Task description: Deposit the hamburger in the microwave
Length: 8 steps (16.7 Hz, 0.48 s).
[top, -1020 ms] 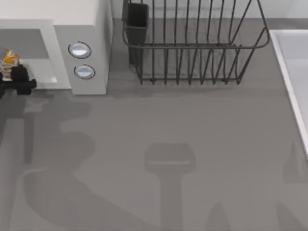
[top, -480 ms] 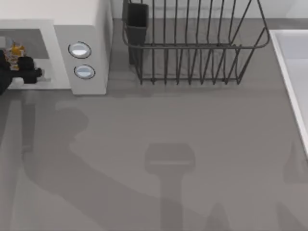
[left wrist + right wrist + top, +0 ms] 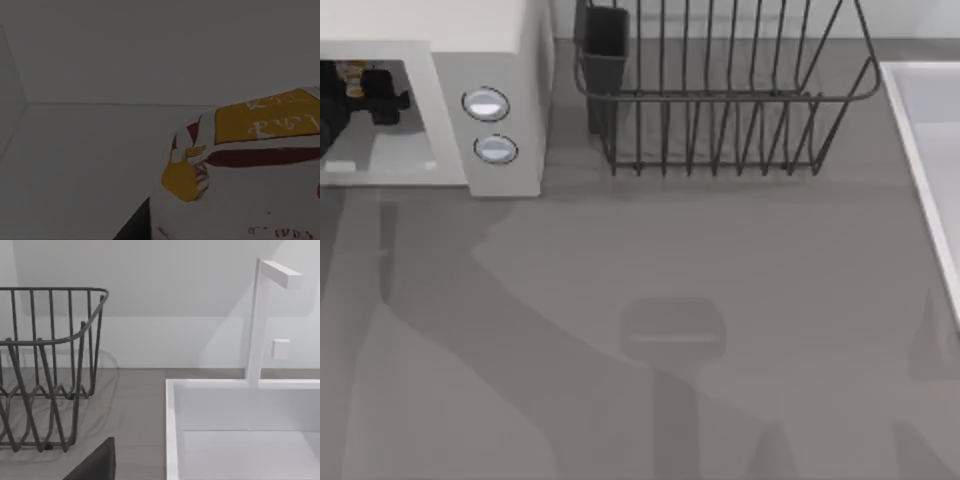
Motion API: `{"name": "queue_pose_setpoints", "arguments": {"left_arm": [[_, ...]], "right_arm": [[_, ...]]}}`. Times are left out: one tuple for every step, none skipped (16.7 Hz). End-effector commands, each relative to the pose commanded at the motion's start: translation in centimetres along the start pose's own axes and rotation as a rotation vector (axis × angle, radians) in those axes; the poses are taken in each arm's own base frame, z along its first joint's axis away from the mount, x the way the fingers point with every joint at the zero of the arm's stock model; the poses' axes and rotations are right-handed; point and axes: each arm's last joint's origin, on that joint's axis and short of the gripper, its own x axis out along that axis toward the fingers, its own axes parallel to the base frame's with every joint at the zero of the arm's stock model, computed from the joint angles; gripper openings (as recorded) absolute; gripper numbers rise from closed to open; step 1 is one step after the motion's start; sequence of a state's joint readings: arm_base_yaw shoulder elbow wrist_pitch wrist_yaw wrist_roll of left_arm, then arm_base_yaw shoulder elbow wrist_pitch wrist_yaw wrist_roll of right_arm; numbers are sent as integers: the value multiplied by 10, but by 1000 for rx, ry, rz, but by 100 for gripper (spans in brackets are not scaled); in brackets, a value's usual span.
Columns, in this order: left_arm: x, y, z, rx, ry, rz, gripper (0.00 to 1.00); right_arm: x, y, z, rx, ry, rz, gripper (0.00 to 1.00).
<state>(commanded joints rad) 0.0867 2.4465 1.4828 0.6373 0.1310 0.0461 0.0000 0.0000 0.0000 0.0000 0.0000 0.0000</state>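
Two round knobs sat one above the other on the panel of the microwave, which stood at the far left of the table in the top view. Its grey cavity faced the near edge, and the left gripper was reached into that cavity, a dark shape against the grey interior. The hamburger was inside the cavity with it, a small orange-yellow and white patch showing right at the gripper's tip, touching it. From the left wrist view the hamburger loomed close, its white wrapper marked with yellow and dark red patches, with the plain cavity floor and back wall behind it; that view was dim. The left gripper appeared pinched on the hamburger, though its fingers themselves were hidden by the dark body and the wrapper. To the right of the microwave, at the far side of the table, stood a dark wire dish rack with a dark cup at its left end. A white sink lay along the right edge, and the right wrist view showed that sink with a white faucet rising behind it, beside the dish rack.
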Motion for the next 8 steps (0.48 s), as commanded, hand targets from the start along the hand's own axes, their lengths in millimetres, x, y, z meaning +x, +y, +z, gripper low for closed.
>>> {"name": "queue_pose_setpoints", "arguments": {"left_arm": [[4, 0, -3, 1, 14, 3, 0], [7, -1, -5, 1, 24, 5, 0], [7, -1, -5, 2, 26, 6, 0], [7, -1, -5, 2, 26, 6, 0], [7, -1, -5, 2, 26, 6, 0], [7, -1, -5, 2, 26, 6, 0], [7, -1, -5, 2, 26, 6, 8], [7, -1, -5, 2, 26, 6, 15]], "right_arm": [[0, 0, 0, 0, 0, 0, 100], [0, 0, 0, 0, 0, 0, 100], [0, 0, 0, 0, 0, 0, 100], [0, 0, 0, 0, 0, 0, 100], [0, 0, 0, 0, 0, 0, 100], [0, 0, 0, 0, 0, 0, 100], [0, 0, 0, 0, 0, 0, 100], [0, 0, 0, 0, 0, 0, 100]]}}
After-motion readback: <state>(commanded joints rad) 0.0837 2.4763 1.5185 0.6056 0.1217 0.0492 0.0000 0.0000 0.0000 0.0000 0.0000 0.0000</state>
